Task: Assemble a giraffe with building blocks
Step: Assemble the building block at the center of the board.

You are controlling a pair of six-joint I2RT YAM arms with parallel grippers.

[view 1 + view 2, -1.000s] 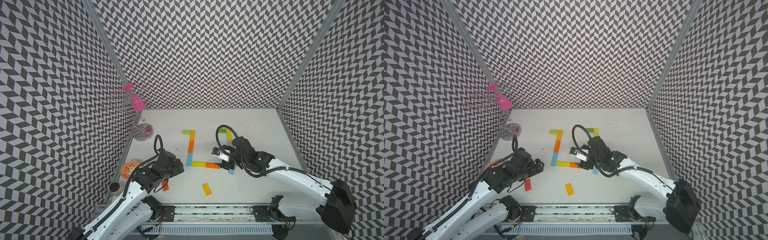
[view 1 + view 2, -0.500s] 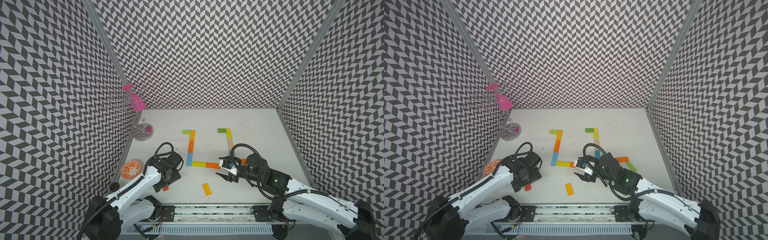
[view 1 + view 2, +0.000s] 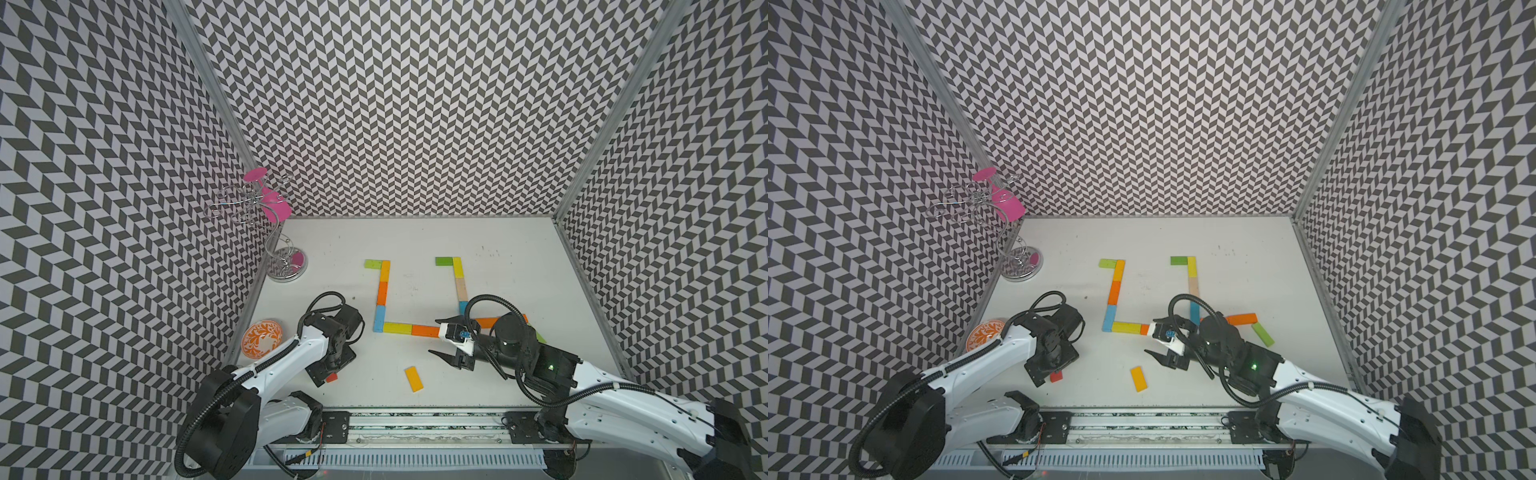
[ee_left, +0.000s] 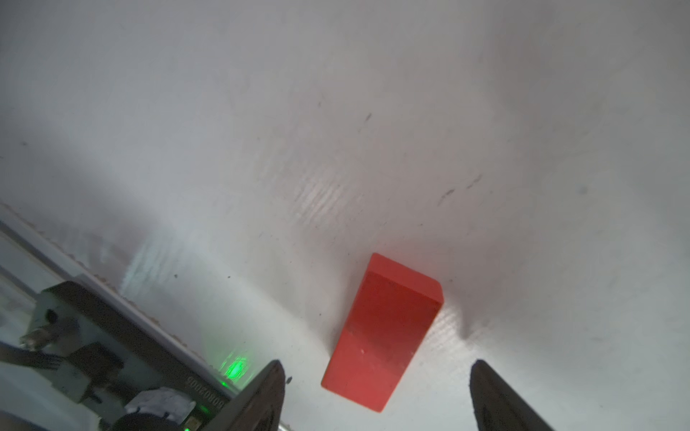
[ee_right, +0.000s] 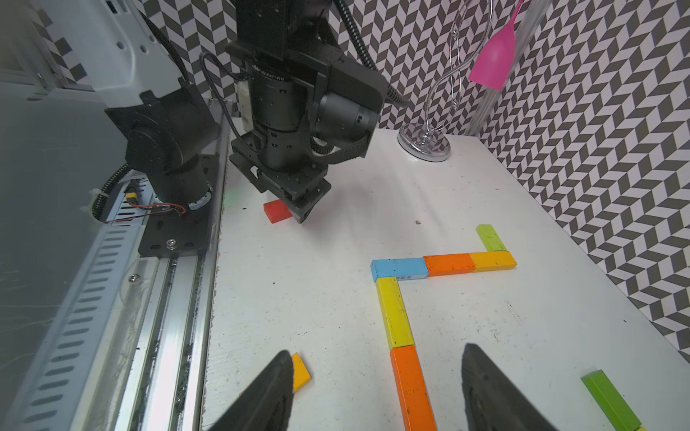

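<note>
Lining up: left gripper (image 4: 376, 364) straddling the small flat red wooden plank (image 4: 384, 328)

Jaws released, not touching; plank lies flat on the white table (image 4: 373, 112). I'd centre up, drop low, pinch the long sides squarely. Over right, the right gripper (image 3: 434, 336) gapes empty beside the coloured plank outline (image 3: 397, 328).
</note>
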